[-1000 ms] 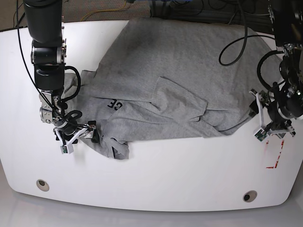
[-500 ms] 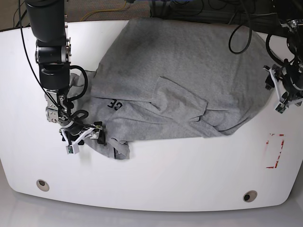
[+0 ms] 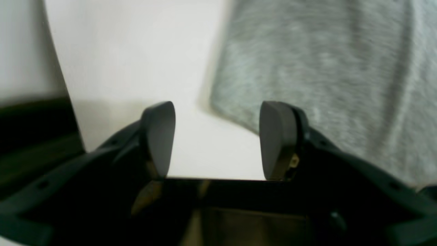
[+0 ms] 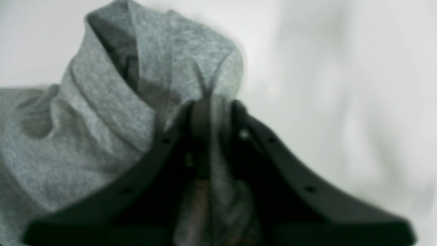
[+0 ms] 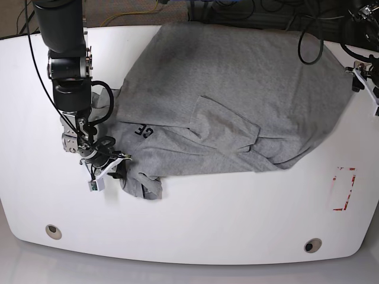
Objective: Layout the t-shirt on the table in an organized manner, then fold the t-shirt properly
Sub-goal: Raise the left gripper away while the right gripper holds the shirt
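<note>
Base view shows the t-shirt (image 5: 237, 94) spread crumpled over the far half of the table (image 5: 195, 225), its upper edge running off the far edge and a bunched corner reaching toward the near left. It reads as light, soft and limp cotton, so it will likely sag and drag rather than hold a shape; hems, sleeve ends and corners look like the sensible places to pinch, since a grip on a thick fold could lift several layers at once. The right gripper (image 4: 211, 112) is clenched on a twisted fold of grey fabric at that bunched corner. The left gripper (image 3: 218, 136) stands released with nothing between its jaws, just beside the cloth's edge near the table's far right edge. Glossy white tabletop should let the fabric slide easily. Bare surface lies along the near edge, with a red tape mark (image 5: 343, 189) toward the right and two grommet holes (image 5: 53, 231) near the front corners.
</note>
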You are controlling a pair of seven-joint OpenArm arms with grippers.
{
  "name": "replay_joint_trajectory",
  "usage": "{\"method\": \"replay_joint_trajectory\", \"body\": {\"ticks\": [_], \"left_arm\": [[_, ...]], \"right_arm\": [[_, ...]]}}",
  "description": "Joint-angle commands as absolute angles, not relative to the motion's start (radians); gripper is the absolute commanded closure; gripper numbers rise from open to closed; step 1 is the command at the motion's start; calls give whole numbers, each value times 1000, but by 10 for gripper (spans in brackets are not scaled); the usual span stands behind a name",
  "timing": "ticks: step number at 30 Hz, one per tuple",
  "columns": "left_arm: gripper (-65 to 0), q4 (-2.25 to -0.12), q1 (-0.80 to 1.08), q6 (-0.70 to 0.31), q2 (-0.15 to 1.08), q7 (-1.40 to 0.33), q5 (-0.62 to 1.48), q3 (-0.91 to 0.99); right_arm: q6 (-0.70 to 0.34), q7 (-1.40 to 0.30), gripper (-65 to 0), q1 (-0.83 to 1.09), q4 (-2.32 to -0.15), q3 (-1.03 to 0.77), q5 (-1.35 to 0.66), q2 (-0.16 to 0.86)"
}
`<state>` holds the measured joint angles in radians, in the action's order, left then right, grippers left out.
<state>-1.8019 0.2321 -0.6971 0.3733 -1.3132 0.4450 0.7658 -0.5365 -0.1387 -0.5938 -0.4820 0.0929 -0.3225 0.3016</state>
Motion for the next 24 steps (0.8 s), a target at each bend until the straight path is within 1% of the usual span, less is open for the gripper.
{"method": "replay_joint_trajectory", "body": {"ticks": [1, 6, 12, 17, 24], "left_arm": [[-367, -1753, 226, -698, 378, -1307, 449, 805], [-367, -1626, 208, -698, 378, -1299, 450, 868], [-367, -1475, 194, -698, 378, -1227, 450, 889], [-367, -1399, 191, -698, 378, -1178, 455, 886], [-367, -1360, 165, -698, 366, -1170, 483, 871]], "right_arm": [[-542, -150, 0, -616, -490, 93, -323, 311], [-542, -150, 0, -615, -490, 93, -323, 311], [-542, -150, 0, -611, -490, 93, -323, 311], [-542, -150, 0, -611, -490, 93, -323, 311], [-542, -150, 0, -610, -490, 93, -323, 311]]}}
